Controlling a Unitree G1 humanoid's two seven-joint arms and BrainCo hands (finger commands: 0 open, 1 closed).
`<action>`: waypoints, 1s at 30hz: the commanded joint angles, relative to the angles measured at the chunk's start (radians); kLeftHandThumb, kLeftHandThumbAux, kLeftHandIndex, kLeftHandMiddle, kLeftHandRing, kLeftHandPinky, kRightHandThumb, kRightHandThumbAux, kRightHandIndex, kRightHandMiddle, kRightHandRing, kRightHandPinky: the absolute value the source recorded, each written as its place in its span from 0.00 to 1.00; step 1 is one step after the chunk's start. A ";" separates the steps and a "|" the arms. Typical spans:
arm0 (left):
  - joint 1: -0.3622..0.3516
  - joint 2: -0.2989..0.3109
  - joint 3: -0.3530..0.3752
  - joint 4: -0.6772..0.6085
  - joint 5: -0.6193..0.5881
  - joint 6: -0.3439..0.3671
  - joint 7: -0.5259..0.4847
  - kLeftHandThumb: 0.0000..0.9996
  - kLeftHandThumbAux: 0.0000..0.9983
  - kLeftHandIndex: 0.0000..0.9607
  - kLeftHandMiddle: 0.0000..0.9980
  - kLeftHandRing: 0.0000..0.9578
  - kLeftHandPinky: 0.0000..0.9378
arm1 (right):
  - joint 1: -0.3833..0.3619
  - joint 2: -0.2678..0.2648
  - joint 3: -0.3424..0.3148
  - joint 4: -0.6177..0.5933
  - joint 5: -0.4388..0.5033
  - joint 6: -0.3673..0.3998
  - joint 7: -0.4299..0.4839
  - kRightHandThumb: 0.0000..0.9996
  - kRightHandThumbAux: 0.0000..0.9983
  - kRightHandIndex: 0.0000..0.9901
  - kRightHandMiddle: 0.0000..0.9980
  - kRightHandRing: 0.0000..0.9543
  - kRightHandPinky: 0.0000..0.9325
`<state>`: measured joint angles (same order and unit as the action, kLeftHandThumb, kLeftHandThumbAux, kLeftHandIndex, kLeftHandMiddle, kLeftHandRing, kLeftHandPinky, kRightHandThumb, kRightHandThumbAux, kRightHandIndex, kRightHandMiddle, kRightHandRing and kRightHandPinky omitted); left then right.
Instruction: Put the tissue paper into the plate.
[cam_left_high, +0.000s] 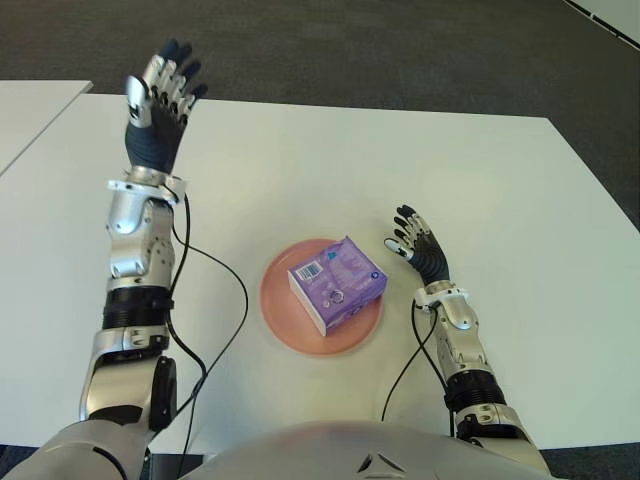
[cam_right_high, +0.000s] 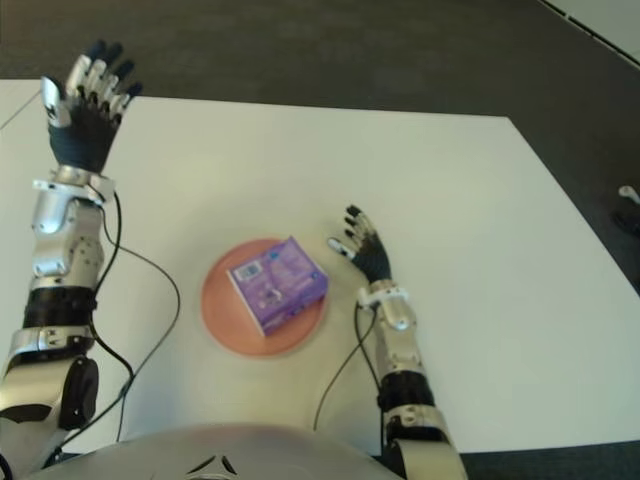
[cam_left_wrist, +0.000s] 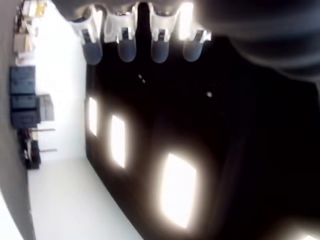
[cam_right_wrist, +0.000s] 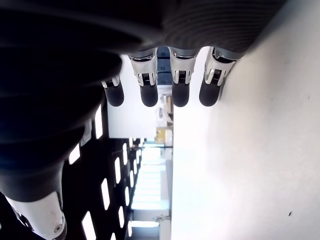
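Observation:
A purple tissue pack (cam_left_high: 337, 282) lies inside the pink plate (cam_left_high: 281, 312) near the table's front middle. My right hand (cam_left_high: 412, 241) shows just right of the plate, fingers (cam_right_wrist: 149, 93) straight and spread, holding nothing. My left hand (cam_left_high: 162, 92) is raised at the far left, well away from the plate, its fingers (cam_left_wrist: 126, 49) extended and empty. Neither hand touches the pack.
The white table (cam_left_high: 520, 200) spreads wide to the right and back. A black cable (cam_left_high: 225, 275) runs across the table from my left arm toward the front edge. Another cable (cam_left_high: 415, 355) loops beside my right forearm. A second table edge (cam_left_high: 30, 100) shows far left.

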<state>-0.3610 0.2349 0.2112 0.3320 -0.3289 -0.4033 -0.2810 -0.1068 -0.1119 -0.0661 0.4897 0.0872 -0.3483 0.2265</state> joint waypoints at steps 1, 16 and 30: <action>0.105 -0.084 -0.056 0.062 0.155 -0.086 0.092 0.01 0.32 0.00 0.00 0.00 0.00 | 0.063 0.009 0.002 0.076 0.003 0.065 0.007 0.00 0.69 0.06 0.08 0.06 0.08; 0.243 -0.150 -0.123 0.173 0.300 -0.095 0.171 0.00 0.47 0.00 0.00 0.00 0.00 | 0.078 0.006 -0.001 0.068 0.017 0.044 0.018 0.00 0.71 0.07 0.09 0.07 0.10; 0.207 -0.136 -0.135 0.618 0.374 -0.213 0.237 0.00 0.46 0.00 0.00 0.00 0.00 | 0.094 0.025 0.005 0.012 0.013 0.123 -0.021 0.00 0.70 0.08 0.10 0.08 0.10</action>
<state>-0.1849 0.0958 0.0898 0.7618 0.0024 -0.6312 -0.0761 -0.0921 -0.1151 -0.0698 0.4836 0.1090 -0.3652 0.2433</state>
